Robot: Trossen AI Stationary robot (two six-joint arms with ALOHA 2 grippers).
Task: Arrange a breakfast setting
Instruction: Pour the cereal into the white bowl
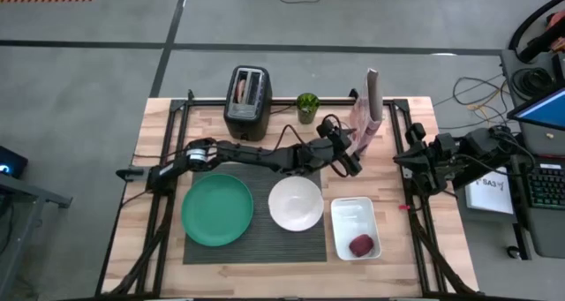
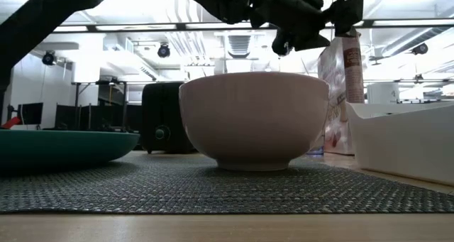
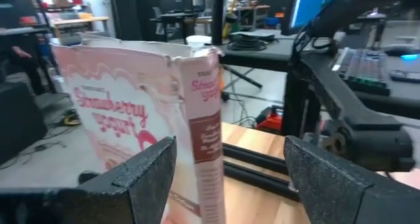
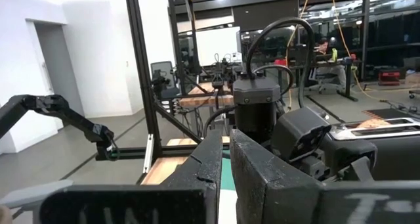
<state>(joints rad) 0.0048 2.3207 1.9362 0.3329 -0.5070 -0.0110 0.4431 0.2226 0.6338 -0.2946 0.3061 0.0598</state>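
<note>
The pink cereal box (image 1: 367,111) stands upright on the table at the far right, behind the white bowl (image 1: 296,203). My left gripper (image 1: 352,153) is open and level at the box's near side. In the left wrist view its two fingers (image 3: 152,175) stand on either side of the box's narrow upright side (image 3: 207,145), apart from it. The bowl and the round green plate (image 1: 217,209) rest on the dark ribbed placemat (image 1: 256,239). The white rectangular dish (image 1: 355,228) lies right of the mat. The black toaster (image 1: 248,101) stands at the far edge. My right gripper (image 4: 224,168) is shut and waits at the right edge. The milk glass does not show.
A small green cup (image 1: 307,107) stands between the toaster and the box. A dark red lump (image 1: 362,244) lies in the white dish. My right arm (image 1: 441,160) is folded by the table's right frame. Bare wood shows along the near edge and at the left.
</note>
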